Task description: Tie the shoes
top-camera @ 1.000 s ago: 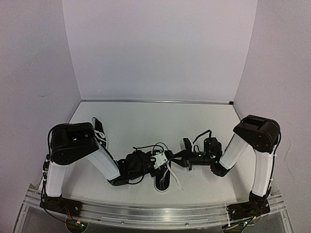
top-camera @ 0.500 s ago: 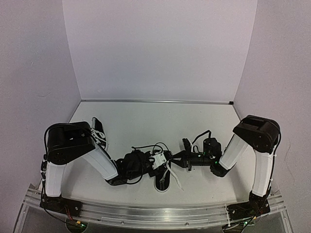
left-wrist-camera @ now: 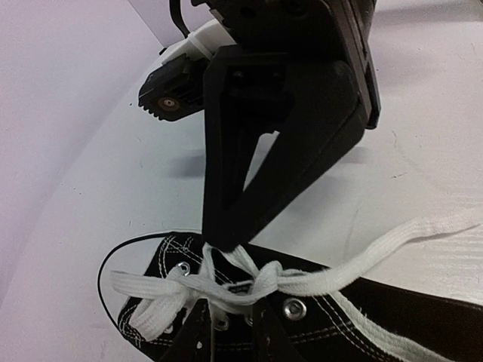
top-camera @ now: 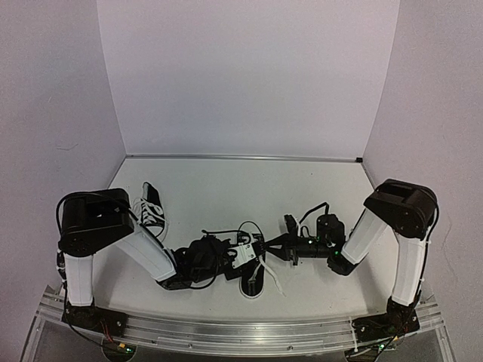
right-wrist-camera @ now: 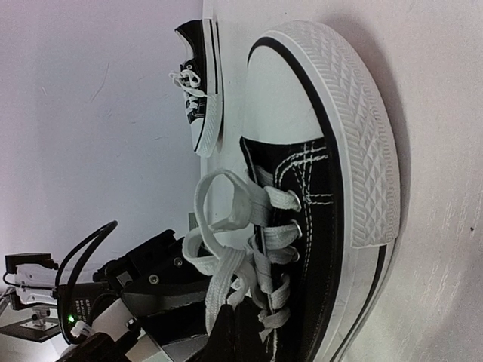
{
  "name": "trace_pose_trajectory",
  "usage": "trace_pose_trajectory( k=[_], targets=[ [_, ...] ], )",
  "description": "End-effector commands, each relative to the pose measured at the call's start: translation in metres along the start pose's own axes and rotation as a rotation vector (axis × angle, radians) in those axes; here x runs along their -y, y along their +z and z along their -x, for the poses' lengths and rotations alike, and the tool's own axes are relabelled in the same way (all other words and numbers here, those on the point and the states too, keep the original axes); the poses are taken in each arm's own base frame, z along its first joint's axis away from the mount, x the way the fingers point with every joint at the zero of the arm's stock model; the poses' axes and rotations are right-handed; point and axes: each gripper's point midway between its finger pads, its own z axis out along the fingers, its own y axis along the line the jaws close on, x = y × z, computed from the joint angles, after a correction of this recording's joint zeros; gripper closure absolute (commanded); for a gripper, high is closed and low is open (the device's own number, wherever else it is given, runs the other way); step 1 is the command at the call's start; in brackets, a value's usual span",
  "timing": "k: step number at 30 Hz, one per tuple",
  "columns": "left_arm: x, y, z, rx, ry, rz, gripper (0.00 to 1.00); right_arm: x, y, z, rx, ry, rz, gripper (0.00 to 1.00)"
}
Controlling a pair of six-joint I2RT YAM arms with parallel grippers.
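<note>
One black canvas shoe (top-camera: 253, 280) with a white toe cap lies between the arms; it fills the right wrist view (right-wrist-camera: 321, 226) and the bottom of the left wrist view (left-wrist-camera: 362, 313). Its white laces (left-wrist-camera: 302, 283) cross in a loose knot over the eyelets, one end trailing right. My right gripper (left-wrist-camera: 221, 243) is shut, pinching a lace strand just above the knot, also seen from above (top-camera: 263, 243). My left gripper (left-wrist-camera: 230, 320) sits low over the tongue, its fingers slightly apart with nothing between them. The second shoe (top-camera: 151, 212) lies at the far left, untouched.
Both forearms lie low over the white table (top-camera: 226, 188) and meet at the middle shoe. White walls (top-camera: 249, 75) close in the back and sides. A metal rail (top-camera: 241, 332) runs along the near edge.
My left gripper's fingers have parted and let go of the lace. The left arm's elbow has swung left, uncovering the far-left shoe. The right gripper has stayed shut in place.
</note>
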Motion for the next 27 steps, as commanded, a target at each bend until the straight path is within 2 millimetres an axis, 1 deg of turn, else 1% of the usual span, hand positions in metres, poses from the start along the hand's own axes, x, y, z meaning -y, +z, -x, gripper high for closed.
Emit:
trace_pose_trajectory(
  k=[1,8,14,15,16,19,20,22,23,24,27],
  targets=[
    [0.000,-0.016,0.012,0.007,0.012,-0.026,0.77,-0.031,-0.005,0.005,0.032,-0.071,0.086,1.00],
    [0.000,-0.031,0.017,-0.012,-0.002,-0.064,0.64,-0.025,-0.005,0.004,0.027,-0.095,0.025,1.00],
    [-0.009,-0.045,0.029,-0.024,-0.072,-0.080,0.58,-0.019,-0.008,0.005,0.011,-0.153,-0.093,1.00],
    [-0.012,-0.049,0.035,-0.014,-0.095,-0.088,0.56,-0.019,-0.009,0.005,0.008,-0.170,-0.109,1.00],
    [-0.013,-0.052,0.037,-0.015,-0.136,-0.111,0.54,-0.019,-0.010,0.005,0.004,-0.178,-0.123,1.00],
    [-0.027,-0.057,0.045,-0.008,-0.296,-0.193,0.46,-0.018,-0.010,0.005,-0.008,-0.194,-0.151,1.00],
    [-0.037,-0.058,0.045,-0.014,-0.363,-0.205,0.45,-0.017,-0.010,0.004,-0.013,-0.196,-0.155,1.00],
    [-0.051,-0.060,0.048,-0.023,-0.462,-0.233,0.44,-0.015,-0.009,0.003,-0.022,-0.196,-0.163,1.00],
    [-0.056,-0.060,0.048,-0.038,-0.495,-0.233,0.43,-0.014,-0.008,0.001,-0.028,-0.196,-0.164,1.00],
    [-0.062,-0.058,0.053,-0.047,-0.514,-0.227,0.42,-0.014,-0.007,0.000,-0.033,-0.197,-0.163,1.00],
    [-0.071,-0.052,0.052,-0.105,-0.616,-0.225,0.41,-0.012,-0.003,-0.004,-0.050,-0.204,-0.166,1.00]
  ],
)
